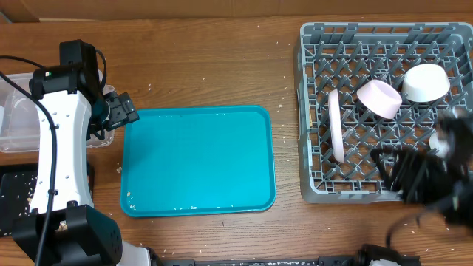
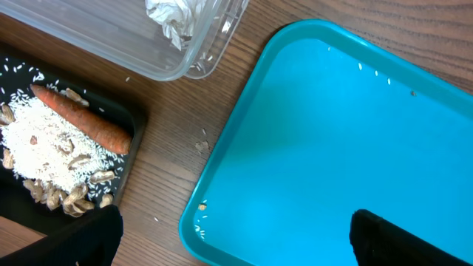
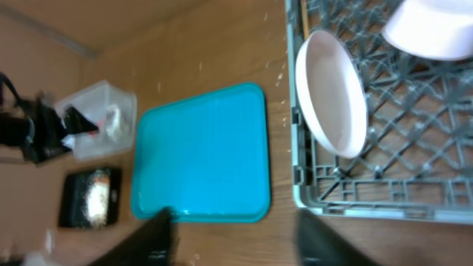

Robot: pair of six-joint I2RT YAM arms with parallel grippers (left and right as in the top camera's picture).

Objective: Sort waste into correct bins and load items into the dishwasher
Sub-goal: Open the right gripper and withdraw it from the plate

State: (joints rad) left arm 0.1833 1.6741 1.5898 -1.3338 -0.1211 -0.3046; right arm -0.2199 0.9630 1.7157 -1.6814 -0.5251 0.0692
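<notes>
The grey dish rack (image 1: 314, 111) holds an upright pale-pink plate (image 1: 337, 125), a pink bowl (image 1: 379, 98) and a white bowl (image 1: 425, 83). The plate (image 3: 332, 92) and rack (image 3: 384, 159) also show in the right wrist view. The clear tub (image 2: 159, 55) holds crumpled white paper (image 2: 174, 18). The black tray (image 2: 137, 122) holds the carrot (image 2: 81, 122) and rice (image 2: 41, 144). My left gripper (image 2: 236, 244) is open and empty over the teal tray's left edge, seen overhead too (image 1: 122, 111). My right gripper (image 3: 236, 244) is open and empty, blurred, at the rack's front (image 1: 425, 181).
The teal serving tray (image 1: 198, 161) lies mid-table with a few rice grains near its corner (image 2: 201, 214). The clear tub (image 1: 15, 122) and black tray (image 1: 15, 196) sit at the far left beside my left arm. Crumbs dot the wooden table.
</notes>
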